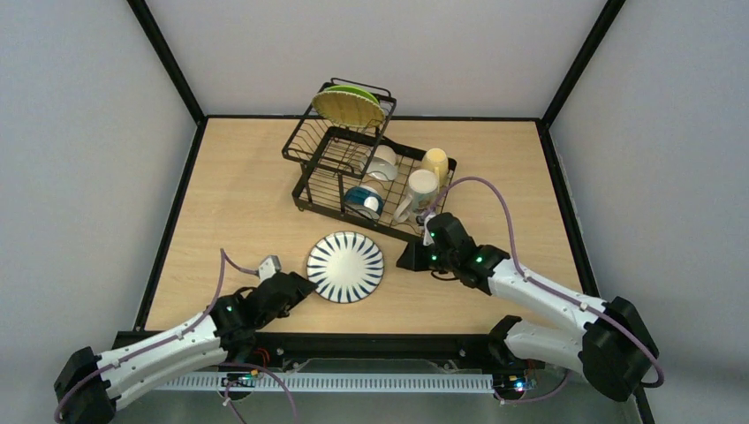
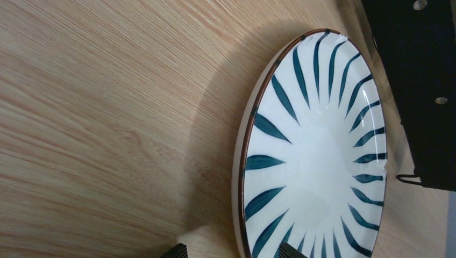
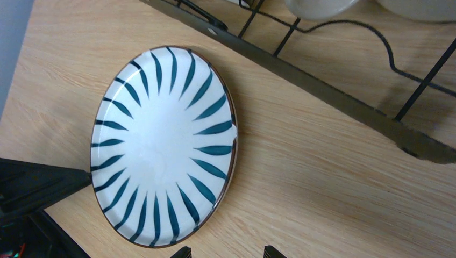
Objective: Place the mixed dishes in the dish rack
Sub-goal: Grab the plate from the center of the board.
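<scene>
A white plate with dark teal stripes (image 1: 345,267) lies flat on the table in front of the dish rack (image 1: 329,210). My left gripper (image 1: 305,284) is open at the plate's left edge, and the rim (image 2: 241,177) runs between its fingertips (image 2: 175,250). My right gripper (image 1: 408,259) is open low over bare wood just right of the plate (image 3: 161,145), touching nothing. In the rack are a green plate (image 1: 347,104) on the raised tier, a white bowl (image 1: 382,162), a blue-outside bowl (image 1: 364,201), a yellow mug (image 1: 435,162) and a cream mug (image 1: 422,190).
The rack's black front rail (image 3: 322,91) runs close behind the plate. The two grippers face each other across the plate. Bare wood (image 1: 238,194) lies left of the rack, and black frame posts stand at the back corners.
</scene>
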Motion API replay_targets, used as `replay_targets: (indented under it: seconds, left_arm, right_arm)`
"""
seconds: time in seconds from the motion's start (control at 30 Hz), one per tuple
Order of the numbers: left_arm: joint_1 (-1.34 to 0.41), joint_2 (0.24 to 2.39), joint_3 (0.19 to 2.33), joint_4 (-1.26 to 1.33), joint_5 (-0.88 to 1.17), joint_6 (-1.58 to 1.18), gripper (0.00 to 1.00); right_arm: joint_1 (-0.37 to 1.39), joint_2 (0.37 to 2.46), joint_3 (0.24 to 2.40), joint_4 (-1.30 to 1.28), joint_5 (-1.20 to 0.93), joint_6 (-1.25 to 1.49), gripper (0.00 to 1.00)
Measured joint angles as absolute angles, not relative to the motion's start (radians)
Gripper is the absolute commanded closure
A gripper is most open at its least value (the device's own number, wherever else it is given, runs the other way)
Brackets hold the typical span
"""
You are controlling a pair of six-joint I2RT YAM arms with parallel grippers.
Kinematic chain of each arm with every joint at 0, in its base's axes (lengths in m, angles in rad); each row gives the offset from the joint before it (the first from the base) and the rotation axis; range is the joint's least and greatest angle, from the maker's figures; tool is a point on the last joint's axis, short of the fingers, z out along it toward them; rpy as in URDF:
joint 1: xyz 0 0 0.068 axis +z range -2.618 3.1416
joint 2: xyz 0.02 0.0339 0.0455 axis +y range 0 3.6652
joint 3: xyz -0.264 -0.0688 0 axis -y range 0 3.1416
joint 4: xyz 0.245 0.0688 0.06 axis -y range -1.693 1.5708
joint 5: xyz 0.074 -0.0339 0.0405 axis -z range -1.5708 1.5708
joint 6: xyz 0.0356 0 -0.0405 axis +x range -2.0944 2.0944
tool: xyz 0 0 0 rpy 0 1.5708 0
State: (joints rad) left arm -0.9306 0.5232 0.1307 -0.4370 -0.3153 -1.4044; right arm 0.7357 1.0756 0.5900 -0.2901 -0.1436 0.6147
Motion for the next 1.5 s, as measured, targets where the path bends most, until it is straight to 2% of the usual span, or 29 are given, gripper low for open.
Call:
replay_targets:
  seconds: [0.17,0.8,0.97,1.5]
  left_arm:
    - [-0.930,0.538,0.112,-0.375,-0.319,-1.443,0.01]
    - [-0.930,0.651,0.065,-0.149,-0.334,-1.513,0.01]
    - [-0.930,0.636,0.059,-0.152,-0.336,-1.527,0.01]
    - [-0.930,0.484,0.053,-0.181,-0.341,-1.553,0.01]
  right_arm:
    - [0.736,1.104,0.558,-0.250,-0.167,0.625,0.18]
    - [0.738,1.267,0.495,-0.023,-0.230,0.653,0.14]
    - [0.738,1.346,0.494,0.068,-0.247,0.654,0.09]
    - [0.738,1.555,0.537,0.276,-0.297,0.642,0.08]
